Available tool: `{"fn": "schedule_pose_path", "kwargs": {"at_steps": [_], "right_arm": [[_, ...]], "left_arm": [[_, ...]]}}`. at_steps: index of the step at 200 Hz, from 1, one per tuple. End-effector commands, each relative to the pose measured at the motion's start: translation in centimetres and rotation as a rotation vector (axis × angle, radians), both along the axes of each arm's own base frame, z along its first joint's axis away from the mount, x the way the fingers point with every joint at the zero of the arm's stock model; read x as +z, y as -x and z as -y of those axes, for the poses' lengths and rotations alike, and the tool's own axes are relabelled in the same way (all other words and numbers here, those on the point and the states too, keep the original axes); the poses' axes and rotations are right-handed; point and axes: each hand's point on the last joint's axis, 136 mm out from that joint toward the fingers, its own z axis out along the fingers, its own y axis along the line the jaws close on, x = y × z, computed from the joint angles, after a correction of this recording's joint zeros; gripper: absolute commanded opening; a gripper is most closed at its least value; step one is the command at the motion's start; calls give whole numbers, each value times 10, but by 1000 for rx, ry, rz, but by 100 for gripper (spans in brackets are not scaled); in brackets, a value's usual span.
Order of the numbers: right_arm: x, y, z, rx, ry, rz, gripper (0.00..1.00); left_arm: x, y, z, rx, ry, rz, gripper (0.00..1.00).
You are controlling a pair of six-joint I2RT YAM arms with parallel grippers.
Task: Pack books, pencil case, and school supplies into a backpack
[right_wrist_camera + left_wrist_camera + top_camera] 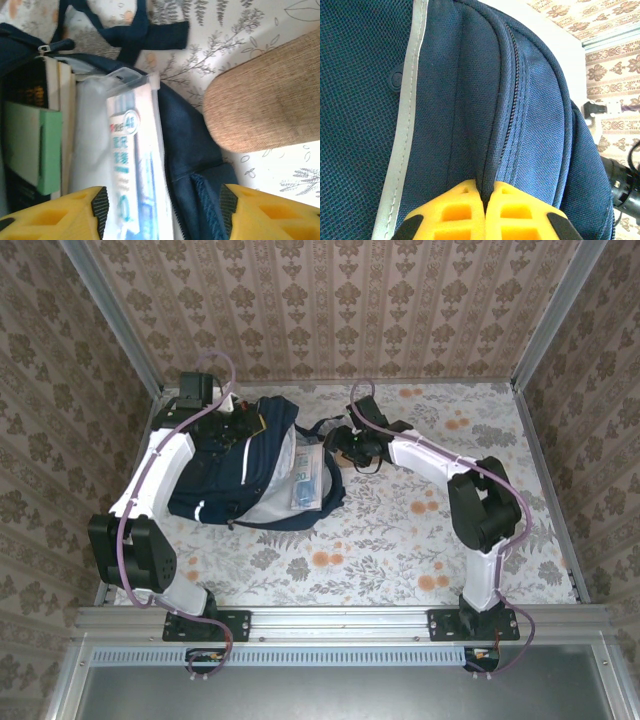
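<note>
The navy backpack (225, 480) lies on the table with its mouth open to the right. My left gripper (487, 189) is shut on a fold of the backpack (530, 100) beside a zipper seam. Inside the opening stand the books (59, 100), a pale green box (30, 150) and a clear light-blue pack (132, 165). My right gripper (164, 210) hangs open just above the pack and the backpack's rim (195, 150), holding nothing. A tan oval pencil case (270, 100) lies on the table right of the rim. From above, the right gripper (345, 447) sits at the bag's mouth.
A dark strap (145, 30) of the backpack trails across the floral tablecloth (400, 540). Papered walls and metal posts (535, 330) enclose the table on three sides. Open tabletop stretches to the right and front of the bag.
</note>
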Motion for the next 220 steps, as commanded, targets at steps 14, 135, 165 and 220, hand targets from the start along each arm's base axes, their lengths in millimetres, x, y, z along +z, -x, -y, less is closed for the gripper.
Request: {"fn": "schedule_pose_path", "kwargs": {"at_steps": [14,135,165,220], "right_arm": [[-16,7,-18,36,11,-74,59],[11,45,-37,87,100,38,44],[-6,53,-43,88,118,-5,44],[-49,56,-53,105,132,-111,43]], "left_arm": [[39,4,4,-17,59,96,0],[37,3,4,-17,61,94,0],[38,3,4,-19,64,93,0],[42,5,6,-16,85,100,0]]}}
